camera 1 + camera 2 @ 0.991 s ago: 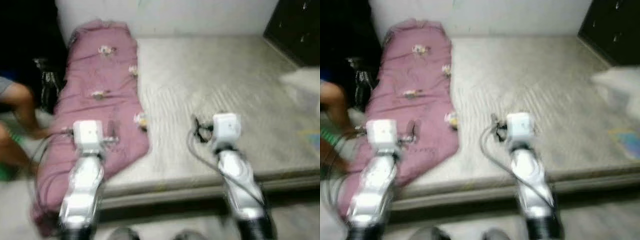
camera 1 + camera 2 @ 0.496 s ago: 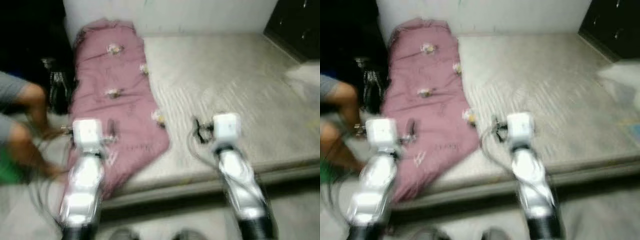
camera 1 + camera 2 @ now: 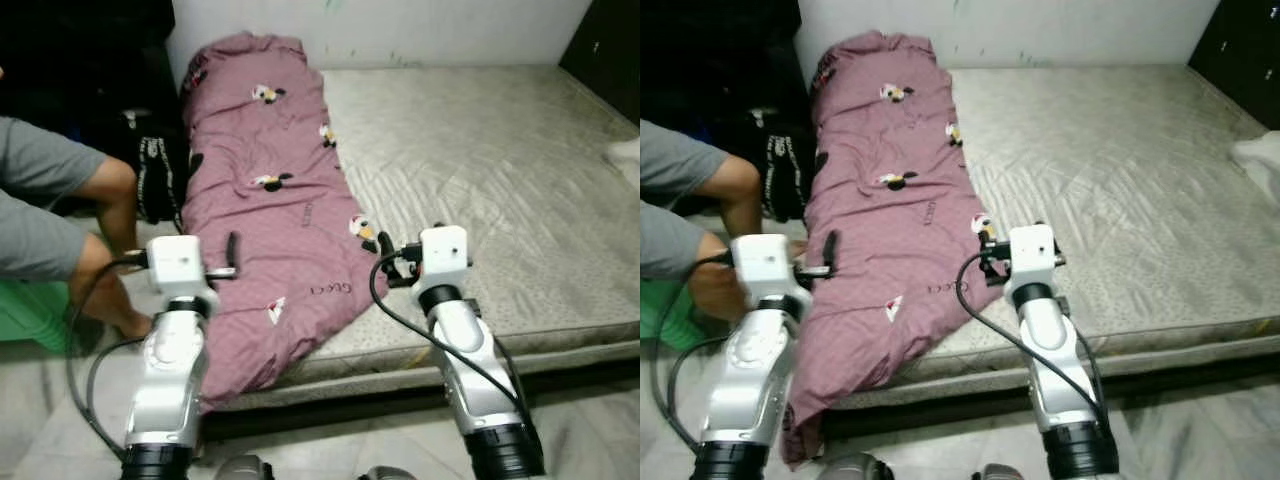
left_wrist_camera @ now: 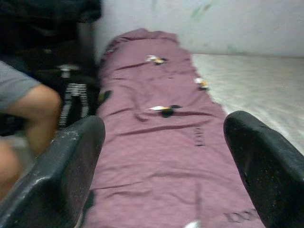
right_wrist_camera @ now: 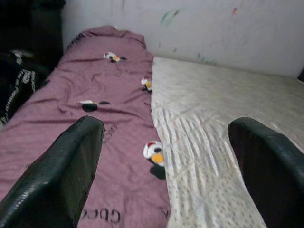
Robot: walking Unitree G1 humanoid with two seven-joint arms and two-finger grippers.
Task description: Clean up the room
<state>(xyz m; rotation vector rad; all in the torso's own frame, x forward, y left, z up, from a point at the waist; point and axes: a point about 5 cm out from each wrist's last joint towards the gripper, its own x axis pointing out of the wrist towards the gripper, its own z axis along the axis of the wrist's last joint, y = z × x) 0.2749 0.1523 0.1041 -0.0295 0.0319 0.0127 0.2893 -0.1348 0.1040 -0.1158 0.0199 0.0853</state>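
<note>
Left gripper [image 4: 164, 166]: fingers spread wide, holding nothing, held above the near end of the mauve blanket [image 3: 270, 200]. Right gripper [image 5: 166, 171]: fingers likewise wide apart, empty, above the blanket's right edge. Blanket runs along the left side of a bare grey mattress [image 3: 480, 170], from far edge to near edge, draping over the near-left corner. White wall behind. A person's bent legs [image 3: 95, 250] beside the mattress's left edge.

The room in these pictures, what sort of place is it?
Most likely a bedroom in a home. A bare grey mattress lies low on a tiled floor against a white wall, and a mauve quilt with cartoon prints runs along its left side. A person's bare knee shows beside it.
</note>
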